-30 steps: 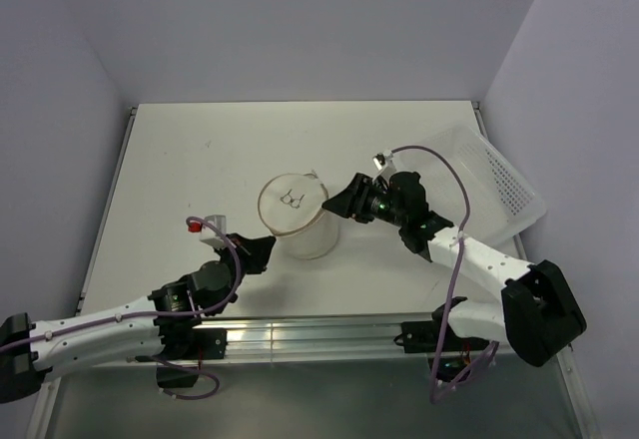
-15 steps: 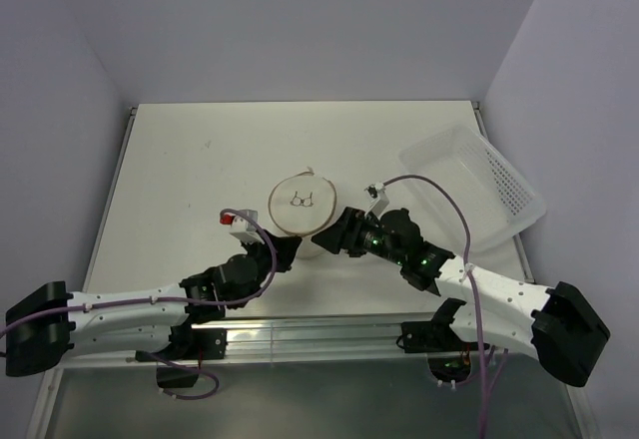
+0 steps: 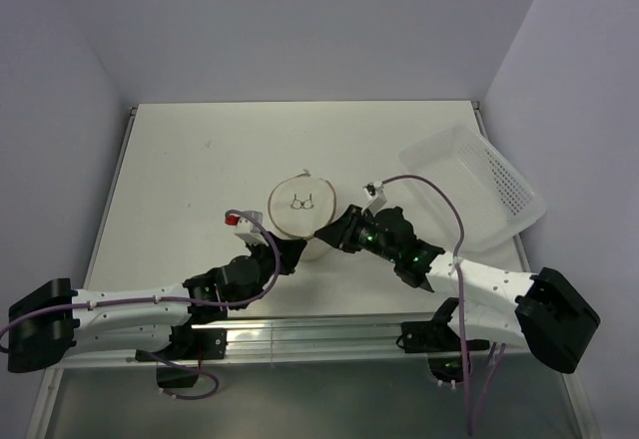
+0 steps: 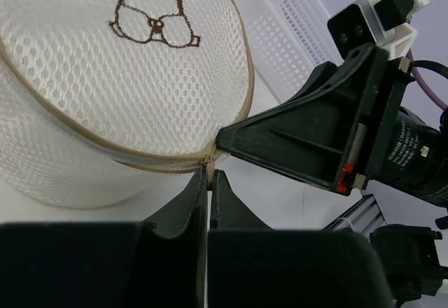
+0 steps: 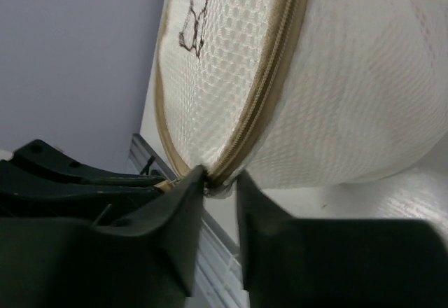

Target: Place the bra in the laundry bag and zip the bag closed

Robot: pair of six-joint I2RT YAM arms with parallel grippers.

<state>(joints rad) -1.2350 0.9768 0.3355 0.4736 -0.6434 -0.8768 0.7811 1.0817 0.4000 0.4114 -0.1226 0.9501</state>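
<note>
Tabletop off-white and matte, one dark speck toward the far left, boxed in by plain lilac walls at the back and on both sides. Along the near edge, a silver rail by both arm bases. At the table's far-right edge, close to the right wall, a white perforated tray lying askew.

Near the middle of the table, laundry bag: round white mesh drum, tan zip around the lid, small dark bra outline stitched on top. Resting on the surface, well apart from the tray.

Left gripper at the bag's near side, fingers pressed together on a thin tan tab running up to the zip seam. Right gripper meeting it from the right at the same spot on the seam, fingers a narrow gap apart, tips set either side of the zip's end. Pinching it or only touching: cannot tell. Both grippers nearly tip to tip.
</note>
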